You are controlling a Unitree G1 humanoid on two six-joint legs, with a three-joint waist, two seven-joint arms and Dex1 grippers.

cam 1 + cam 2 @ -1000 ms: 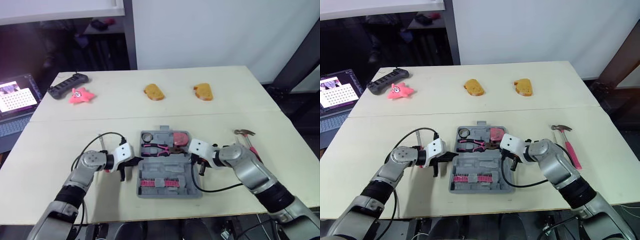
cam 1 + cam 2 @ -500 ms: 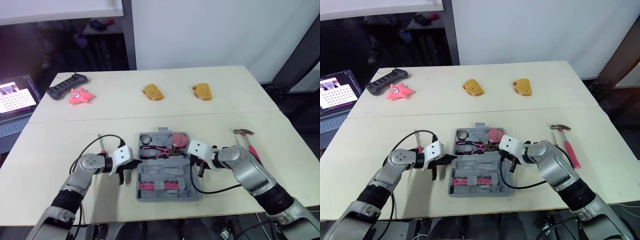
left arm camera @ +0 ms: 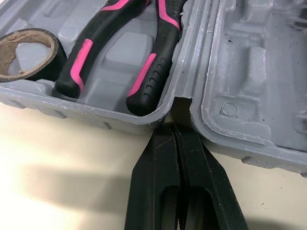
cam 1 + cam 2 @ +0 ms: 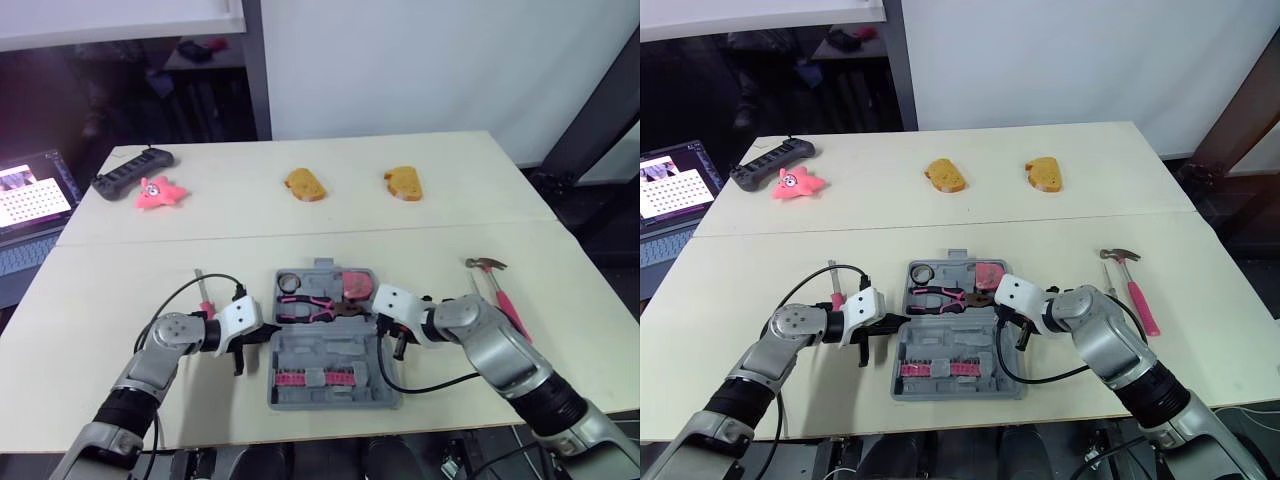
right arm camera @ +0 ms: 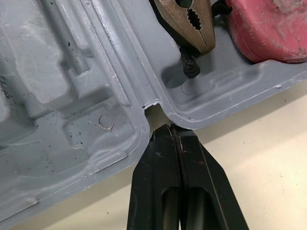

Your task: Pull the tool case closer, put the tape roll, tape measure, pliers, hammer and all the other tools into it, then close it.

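- Laptop (image 4: 30, 195): open, beyond the table's (image 4: 120, 270) far left edge.
- Black remote (image 4: 135, 172) and pink star toy (image 4: 160, 192): far left corner of the table, just beside each other.
- Slim pink-handled tool (image 4: 203, 290): flat on the table, left of the case, near the left arm.
- Left end effector (image 3: 173, 132): fingers pressed together, tip set into the notch between the two halves on the case's left side.
- Tool case (image 4: 325, 350): lying open near the front edge, between the two arms.
- Far half of the case, in order: tape roll (image 4: 291, 281), pliers (image 4: 315, 305), red tape measure (image 4: 352, 286).
- Near half: row of pink bits (image 4: 320, 377).
- Two pieces of bread (image 4: 304, 184) (image 4: 404, 183): far side of the table, well apart from the case.
- Right end effector (image 5: 170, 132): fingers closed together, tip in the matching notch on the case's right side.
- Hammer (image 4: 495, 285): on the table right of the case, outside it, pink handle toward the front edge.
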